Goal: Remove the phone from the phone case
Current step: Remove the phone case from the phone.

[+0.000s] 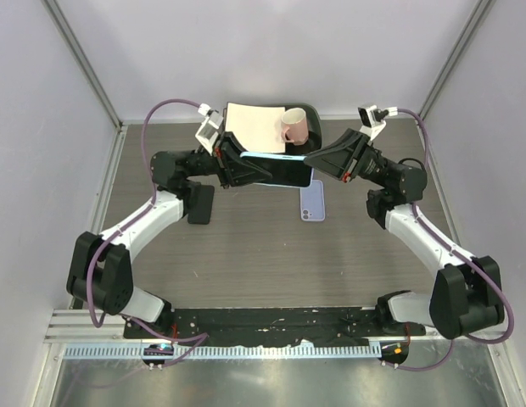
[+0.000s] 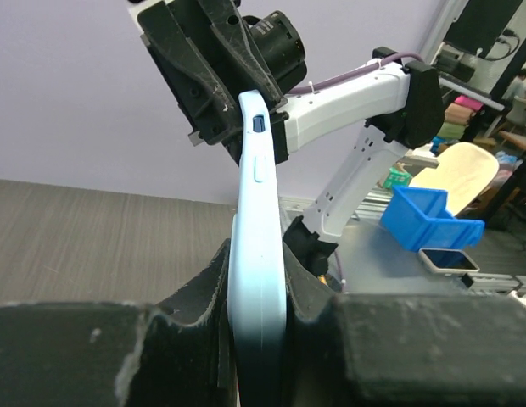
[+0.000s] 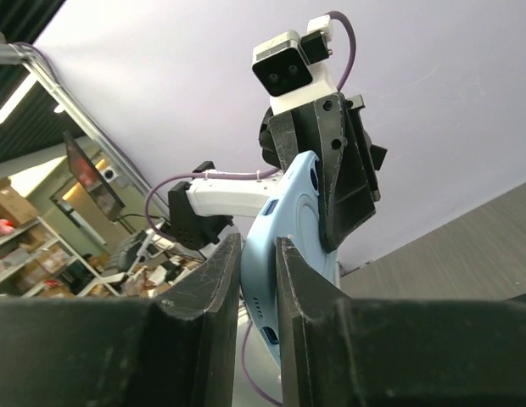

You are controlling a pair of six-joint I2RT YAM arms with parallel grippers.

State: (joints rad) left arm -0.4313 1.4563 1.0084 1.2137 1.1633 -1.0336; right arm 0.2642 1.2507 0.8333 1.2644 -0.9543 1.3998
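Left jaws closed tight on the left end of the phone [image 1: 280,172], which is seated in its blue case [image 2: 256,254]. Unit held on edge, clear of the surface [image 1: 246,254], near the middle of the far edge. Right jaws clamped on the right end. Lilac slab [image 1: 312,202] lies flat below.

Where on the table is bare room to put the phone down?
The widest bare patch is the near middle of the table, from the lilac phone and the black slab to the near edge. The back centre is crowded: the tray with the pink mug, and the left pincer and right pincer holding the cased phone.
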